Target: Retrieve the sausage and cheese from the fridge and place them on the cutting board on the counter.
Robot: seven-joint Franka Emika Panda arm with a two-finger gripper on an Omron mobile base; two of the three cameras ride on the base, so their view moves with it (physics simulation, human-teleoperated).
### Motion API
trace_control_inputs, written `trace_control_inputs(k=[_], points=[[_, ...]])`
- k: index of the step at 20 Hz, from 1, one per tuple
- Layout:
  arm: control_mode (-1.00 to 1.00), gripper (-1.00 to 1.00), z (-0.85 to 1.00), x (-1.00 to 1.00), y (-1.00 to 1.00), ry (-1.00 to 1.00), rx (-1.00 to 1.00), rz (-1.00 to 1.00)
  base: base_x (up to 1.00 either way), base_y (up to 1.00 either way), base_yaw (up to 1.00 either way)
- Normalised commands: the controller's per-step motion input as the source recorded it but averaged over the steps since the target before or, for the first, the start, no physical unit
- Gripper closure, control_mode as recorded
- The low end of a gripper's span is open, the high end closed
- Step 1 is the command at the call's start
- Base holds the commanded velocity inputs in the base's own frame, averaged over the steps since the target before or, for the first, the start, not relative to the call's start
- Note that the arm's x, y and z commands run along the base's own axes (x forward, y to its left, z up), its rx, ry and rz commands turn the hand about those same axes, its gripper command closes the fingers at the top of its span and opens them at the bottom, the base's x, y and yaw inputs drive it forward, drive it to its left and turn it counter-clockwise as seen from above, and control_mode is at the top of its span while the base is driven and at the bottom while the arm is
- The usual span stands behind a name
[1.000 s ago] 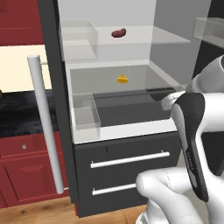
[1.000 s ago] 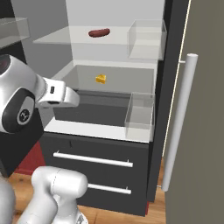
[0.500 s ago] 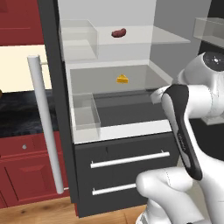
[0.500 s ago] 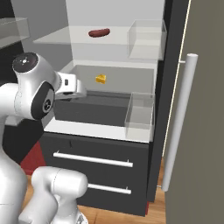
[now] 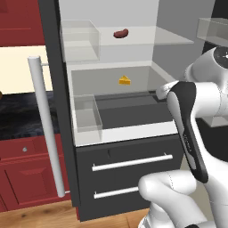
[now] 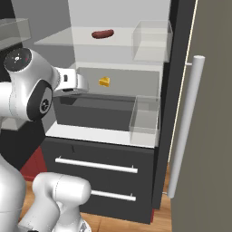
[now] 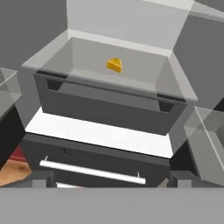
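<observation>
Fridge open, pale interior exposed. Sausage lying on the upper clear shelf, toward 12 o'clock in the left base view; seen again dark red at in the right base view. Cheese resting on the middle shelf, above a dark drawer, at 12 o'clock from the fingertips in the hand view, well apart from them and untouched. Same wedge at and, just beyond the wrist end of the arm. Gripper low at 6 o'clock of the hand view, two dark fingertips spread toward opposite corners, jaws wide with nothing between them. Clear bin at 3 o'clock of the cheese in the right base view. Black counter at 9 o'clock in the left base view, beside the white bar handle
</observation>
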Motion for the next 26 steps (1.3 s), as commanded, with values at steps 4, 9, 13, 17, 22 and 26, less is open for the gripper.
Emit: trace_control_inputs(k=[4, 9, 13, 17, 22, 26], points=[[-1.0, -1.0, 0.26, -0.13, 0.02, -0.06, -0.03, 0.0, 0.0, 0.0, 0.0], [-1.0, -1.0, 0.05, -0.26, 0.03, -0.13, -0.01, 0.0, 0.0, 0.0, 0.0], [-1.0, -1.0, 0.12, -0.71, 0.0, -0.2, 0.0, 0.0, 0.0, 0.0, 0.0], [-1.0, -1.0, 0.07, -0.55, 0.0, -0.02, 0.0, 0.0, 0.0, 0.0, 0.0], [-1.0, -1.0, 0.04, -0.47, 0.0, 0.0, 0.0, 0.0, 0.0, 0.0, 0.0], [-1.0, -1.0, 0.0, -0.37, 0.15, 0.01, -0.02, 0.01, 0.0, 0.0, 0.0]])
